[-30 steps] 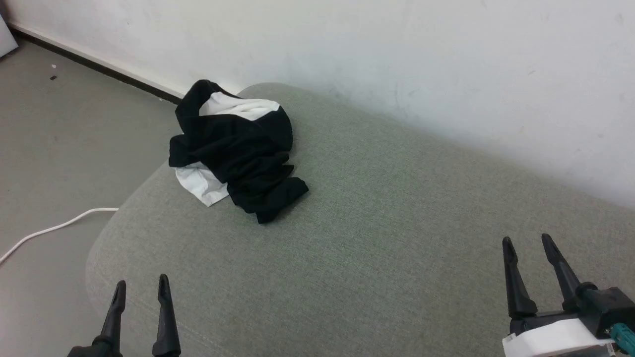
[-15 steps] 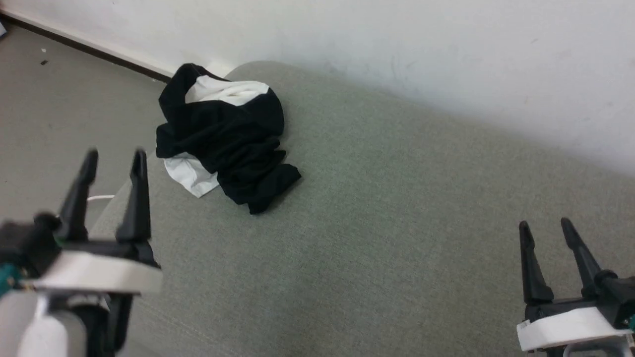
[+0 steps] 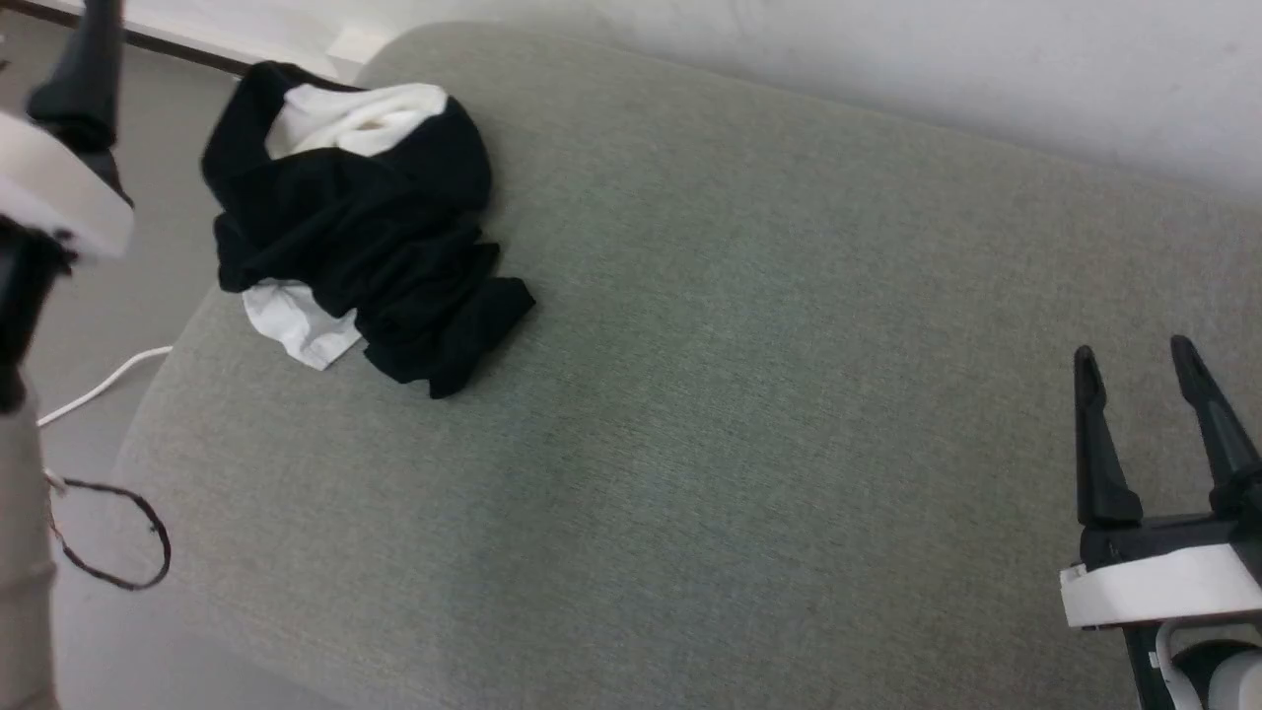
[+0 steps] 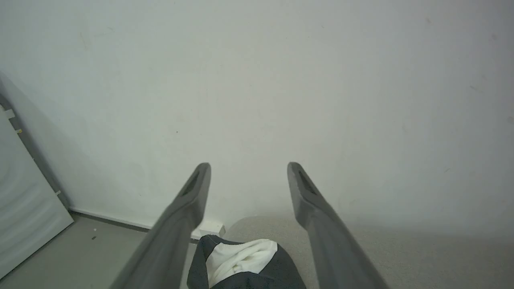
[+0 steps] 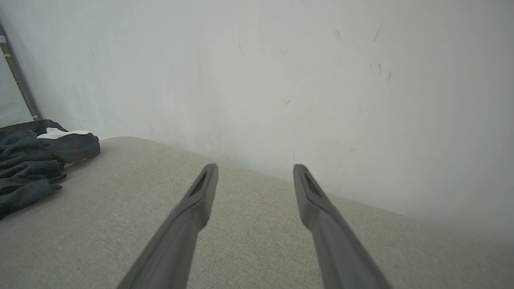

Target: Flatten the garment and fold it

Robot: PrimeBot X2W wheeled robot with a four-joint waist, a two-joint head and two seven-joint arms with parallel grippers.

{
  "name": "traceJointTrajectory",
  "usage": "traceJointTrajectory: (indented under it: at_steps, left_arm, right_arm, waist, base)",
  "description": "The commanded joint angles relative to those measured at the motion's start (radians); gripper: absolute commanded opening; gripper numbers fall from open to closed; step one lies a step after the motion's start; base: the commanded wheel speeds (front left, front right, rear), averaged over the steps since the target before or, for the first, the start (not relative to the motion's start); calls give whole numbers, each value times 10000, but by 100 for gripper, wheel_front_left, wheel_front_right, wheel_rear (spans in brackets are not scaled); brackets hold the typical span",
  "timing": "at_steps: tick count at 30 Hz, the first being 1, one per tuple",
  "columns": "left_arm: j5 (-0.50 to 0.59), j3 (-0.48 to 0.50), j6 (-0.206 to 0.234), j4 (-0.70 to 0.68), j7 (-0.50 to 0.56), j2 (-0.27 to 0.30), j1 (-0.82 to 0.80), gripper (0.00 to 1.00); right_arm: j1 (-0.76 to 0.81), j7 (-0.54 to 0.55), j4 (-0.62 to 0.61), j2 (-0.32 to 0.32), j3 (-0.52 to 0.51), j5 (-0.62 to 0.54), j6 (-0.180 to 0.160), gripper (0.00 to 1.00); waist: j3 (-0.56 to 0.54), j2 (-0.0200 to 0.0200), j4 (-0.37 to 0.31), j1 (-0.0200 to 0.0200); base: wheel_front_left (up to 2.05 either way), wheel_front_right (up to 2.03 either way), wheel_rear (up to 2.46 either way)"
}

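Two tools, both with jaws spread and nothing between them. The right tool (image 3: 1132, 347) hovers over the near right part of the grey-green padded bench (image 3: 739, 345). The left tool (image 4: 249, 166) hangs high off the bench's left end, above the floor (image 3: 148, 256), where a white cable (image 3: 99, 385) lies. Farther back, the garment (image 3: 365, 227) sits in a crumpled heap on the bench's far left corner, black folds over white, apart from both tools. Behind it stands a pale wall (image 3: 887, 59).
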Motion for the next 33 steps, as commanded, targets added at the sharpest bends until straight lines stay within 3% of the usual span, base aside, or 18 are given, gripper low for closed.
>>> traceJointTrajectory:
  at_steps: [1, 6, 11, 25, 33]
  left_arm:
    - [-92, -18, -66, 240, 127, 115, -231, 100]
    - [-328, -321, -213, 1873, 863, 811, -1174, 100]
    - [-742, -699, -291, 3012, 1251, 1160, -1643, 100]
    - [-1667, -2728, -326, 4570, 2135, 2392, -1513, 100]
    - [-1690, -2846, -64, 5609, 2308, 2277, -1528, 100]
  right_arm:
    - [-151, 49, -111, 17, -24, -74, -11, 100]
    - [-347, 301, -602, 17, -112, -307, -11, 100]
    - [-521, 583, -1165, 17, -240, -539, -11, 100]
    - [-519, 1086, -2202, 17, -572, -841, -11, 100]
    - [-313, 1287, -2591, 17, -658, -912, -11, 100]
  waist:
    - [696, 0, -606, -3]
    - [1328, 0, -1041, -3]
    - [2014, 0, -1369, -3]
    - [3267, 0, -1888, -3]
    - [3435, 0, -1974, -3]
  base:
    - [0, 0, 0]
    - [0, 0, 0]
    - [0, 0, 0]
    - [0, 0, 0]
    - [0, 0, 0]
